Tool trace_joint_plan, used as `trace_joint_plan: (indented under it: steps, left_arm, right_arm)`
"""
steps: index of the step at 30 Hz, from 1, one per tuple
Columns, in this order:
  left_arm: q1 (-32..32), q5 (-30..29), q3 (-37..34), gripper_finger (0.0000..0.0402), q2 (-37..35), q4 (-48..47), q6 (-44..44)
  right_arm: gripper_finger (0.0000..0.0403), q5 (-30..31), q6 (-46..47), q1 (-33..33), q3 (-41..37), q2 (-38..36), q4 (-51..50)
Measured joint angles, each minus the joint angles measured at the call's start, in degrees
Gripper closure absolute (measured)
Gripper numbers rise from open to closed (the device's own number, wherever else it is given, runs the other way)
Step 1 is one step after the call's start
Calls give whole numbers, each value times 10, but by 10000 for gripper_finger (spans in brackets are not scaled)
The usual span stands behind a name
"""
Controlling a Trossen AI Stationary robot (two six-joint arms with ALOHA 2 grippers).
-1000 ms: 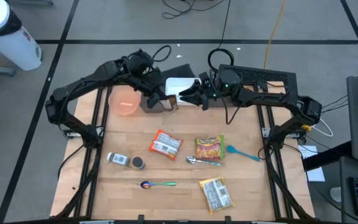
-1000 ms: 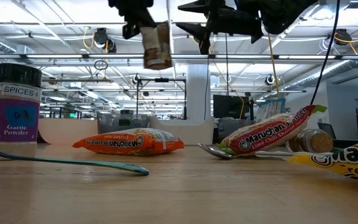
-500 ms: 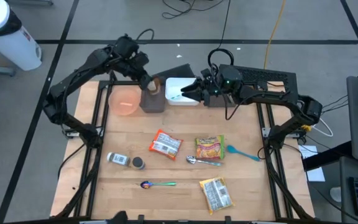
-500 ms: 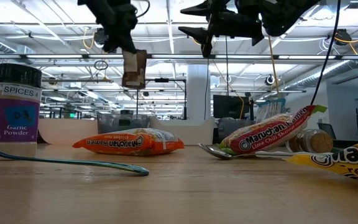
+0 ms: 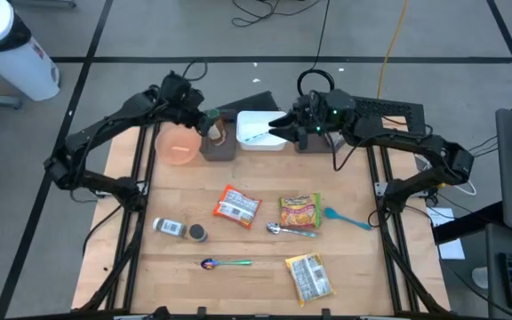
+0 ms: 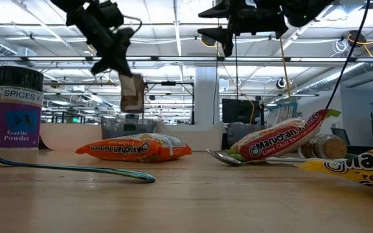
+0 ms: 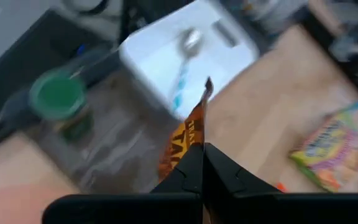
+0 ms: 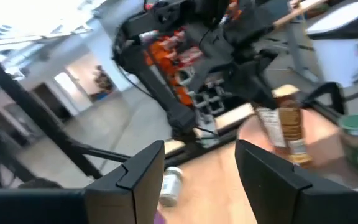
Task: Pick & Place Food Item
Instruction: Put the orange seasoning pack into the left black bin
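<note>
My left gripper (image 5: 206, 121) is shut on a brown and orange food packet (image 5: 217, 133), which hangs above a grey bin (image 5: 220, 149) at the table's far side. In the low view the packet (image 6: 132, 94) hangs below my left gripper (image 6: 113, 57). In the left wrist view the packet (image 7: 186, 135) shows edge-on past the shut fingers. My right gripper (image 5: 279, 127) is open and empty, up in the air over a white tray (image 5: 258, 135); it also shows in the low view (image 6: 223, 23). My left gripper pinches the packet's top edge (image 7: 199, 155) between its two fingers, coming from above and slanting down. The packet hangs below the fingers, lifted clear, its lower end (image 6: 131, 107) over the grey bin.
A pink bowl (image 5: 179, 145) stands left of the bin; a green-lidded jar (image 7: 58, 96) sits in the bin. Ramen packets (image 5: 236, 206) (image 5: 299, 212) (image 5: 309, 276), spoons (image 5: 227, 263) (image 5: 347, 217) and spice jars (image 5: 170, 228) lie on the near half of the table.
My left gripper has gone toward the table's left edge and down with the packet, which now hangs lower, over the grey bin. My right gripper has drawn back a little toward the right, still open.
</note>
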Motion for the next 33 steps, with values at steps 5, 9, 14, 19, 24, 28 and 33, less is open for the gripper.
trace_joint_plan:
  steps: [5,9,14,19,24,28,33]
  left_arm:
    - [-12,-50,-40,401,2,27,-44]
    - [-19,-77,-56,401,4,53,-58]
    - [-18,-104,-72,401,4,72,-63]
    - [-18,-131,-80,401,5,79,-68]
    - [-12,-146,-80,401,5,87,-68]
    - [-4,-147,-80,401,10,96,-68]
    - [-1,-146,-80,401,43,95,-69]
  right_arm:
    - [214,14,-15,3,0,0,-11]
    - [212,14,-15,3,0,-1,-17]
    - [215,14,-19,3,0,-1,-24]
    - [217,15,-19,3,0,-1,-24]
    - [217,29,-19,3,0,-1,-25]
    - [221,29,-19,3,0,-1,-25]
    - [222,41,-23,12,0,-1,-25]
